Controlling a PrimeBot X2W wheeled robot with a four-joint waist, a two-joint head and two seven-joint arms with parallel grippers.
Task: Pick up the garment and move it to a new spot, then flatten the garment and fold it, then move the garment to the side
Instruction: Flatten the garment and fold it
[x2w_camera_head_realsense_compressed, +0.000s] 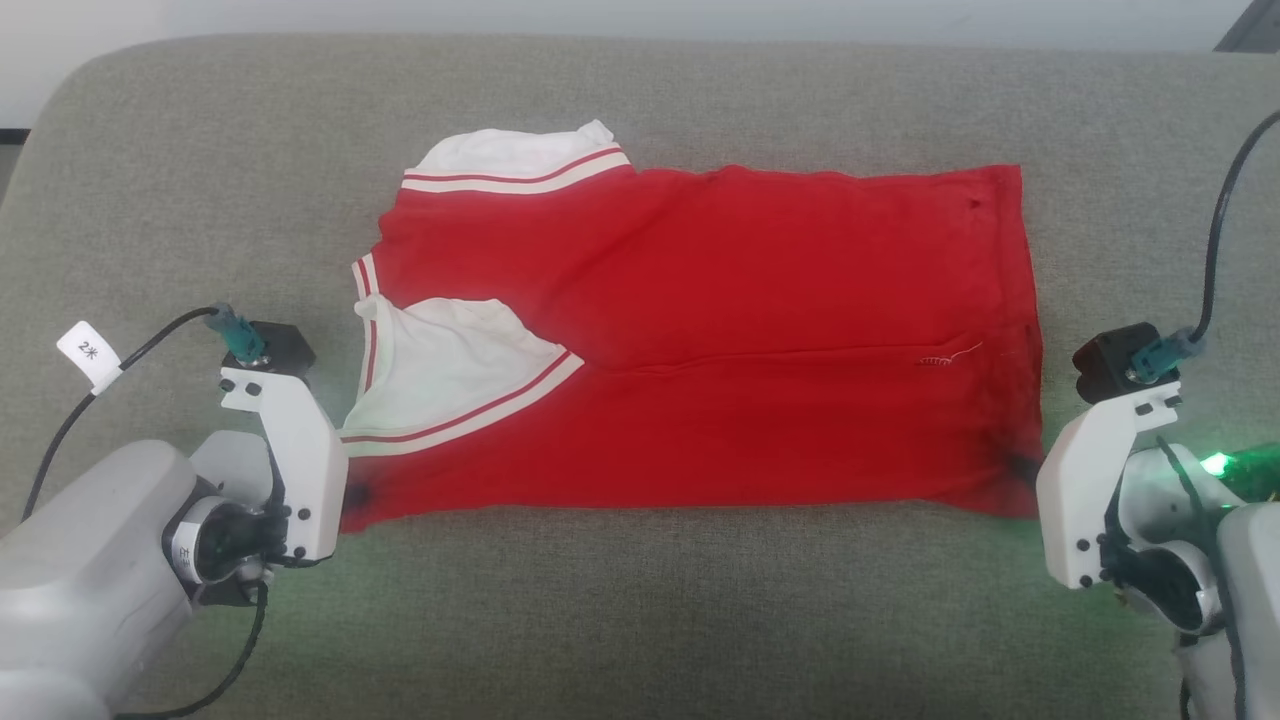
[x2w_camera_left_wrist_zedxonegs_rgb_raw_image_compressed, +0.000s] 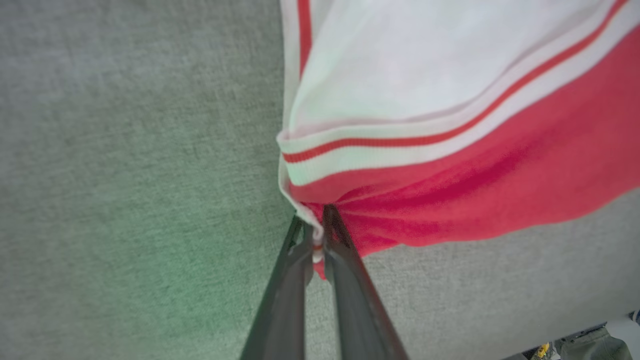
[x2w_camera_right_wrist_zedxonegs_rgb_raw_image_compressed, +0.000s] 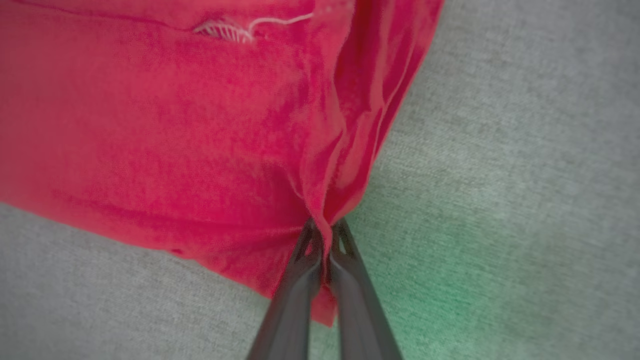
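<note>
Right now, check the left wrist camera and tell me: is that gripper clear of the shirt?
No, the left gripper is shut on the shirt's corner, with cloth pinched in it.

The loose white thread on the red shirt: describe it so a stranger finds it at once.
On the grey cushion lies a red garment folded lengthwise. Follow the fold's edge toward the end pinched by the right gripper; the white thread sits there, a short zigzag with a curling tail. It is the lone white mark at that end, far from the white sleeves.
</note>
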